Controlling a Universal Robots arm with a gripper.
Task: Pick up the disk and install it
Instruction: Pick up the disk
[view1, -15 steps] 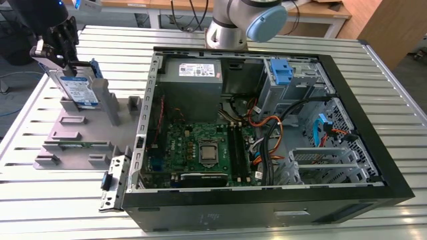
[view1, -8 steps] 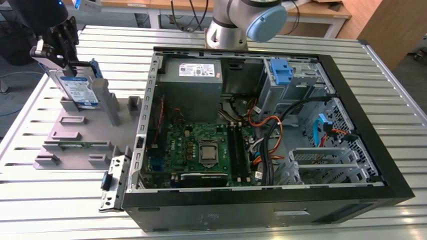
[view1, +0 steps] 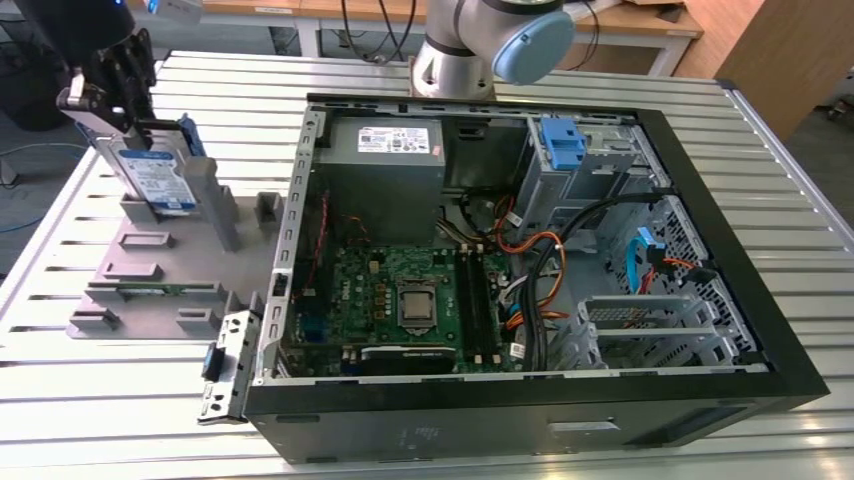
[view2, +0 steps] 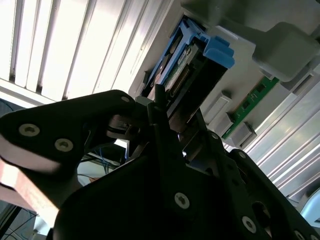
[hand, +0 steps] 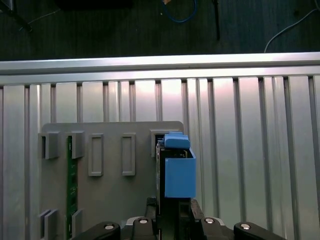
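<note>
Gripping disk (view1: 154, 180) by its upper edge. Exterior view: gripper (view1: 120, 130) jaws look clenched on it, disk upright at grey fixture (view1: 147, 265) on table (view1: 107, 400), well apart from open computer case (view1: 534, 425).
Second wrist view: jaws flank disk end, blue bracket (view2: 220, 50) beyond.
First wrist view: disk edge-on over fixture.
Likely rigid, weighty, shock-sensitive. Hold metal sides, not plastic bracket.

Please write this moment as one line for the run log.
gripper: shut on disk | disk: upright, at grey fixture | computer case: open, disk not installed
</note>
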